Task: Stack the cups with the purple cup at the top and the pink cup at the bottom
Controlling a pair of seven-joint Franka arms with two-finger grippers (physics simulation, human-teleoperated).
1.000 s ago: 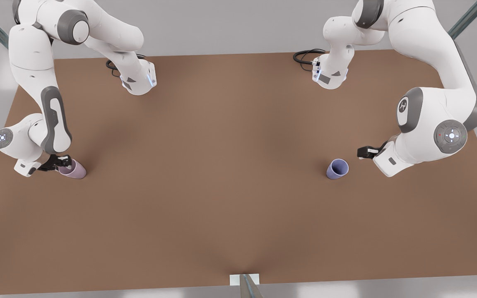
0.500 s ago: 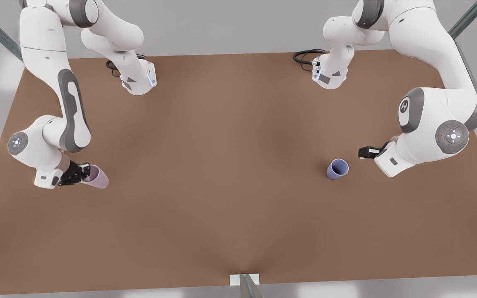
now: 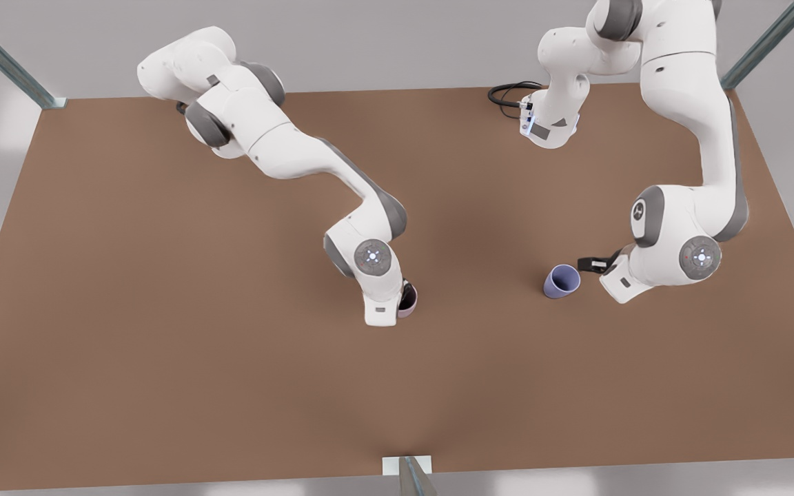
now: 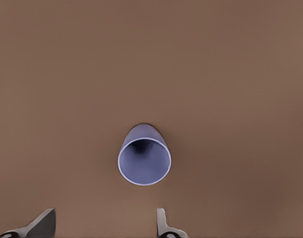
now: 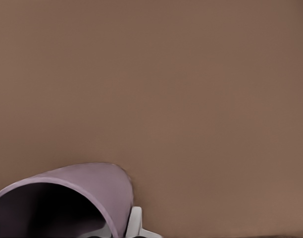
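Two cups: pink cup gripped, purple cup empty.

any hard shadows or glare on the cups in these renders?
Front view: soft diffuse shadows under both arms, no glare on the purple cup. Left wrist view: faint shading beside that cup, dark inside. Right wrist view: pink cup matte, its interior in deep shade.

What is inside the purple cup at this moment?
The purple cup stands upright on the brown table below the open left claw. Its inside shows only its own walls and a dark bottom, holding nothing.
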